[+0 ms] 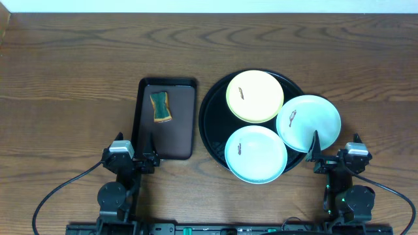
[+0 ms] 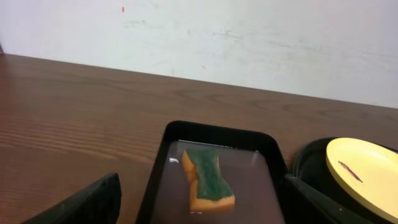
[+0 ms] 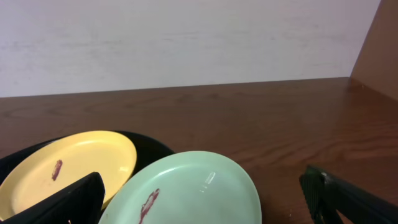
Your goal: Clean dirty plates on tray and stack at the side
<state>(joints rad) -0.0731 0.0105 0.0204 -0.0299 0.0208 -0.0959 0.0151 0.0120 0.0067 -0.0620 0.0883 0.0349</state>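
The glossy black round tray (image 1: 204,121) holds three plates, each with a small reddish-brown smear. The pale yellow plate (image 1: 255,96) (image 3: 68,168) lies at the back. One mint plate (image 1: 256,154) lies at the front. The other mint plate (image 1: 309,123) (image 3: 193,193) hangs over the tray's right rim. My right gripper (image 1: 334,153) (image 3: 200,186) is open just in front of that plate, with nothing between its fingers. My left gripper (image 1: 130,158) (image 2: 202,183) is open at the near end of the brown tray, also holding nothing.
A rectangular dark brown tray (image 1: 177,134) (image 2: 249,180) lies left of the round tray, with a yellow sponge with a green top (image 1: 160,108) (image 2: 208,180) on it. A pale wall (image 2: 249,37) runs along the table's far edge.
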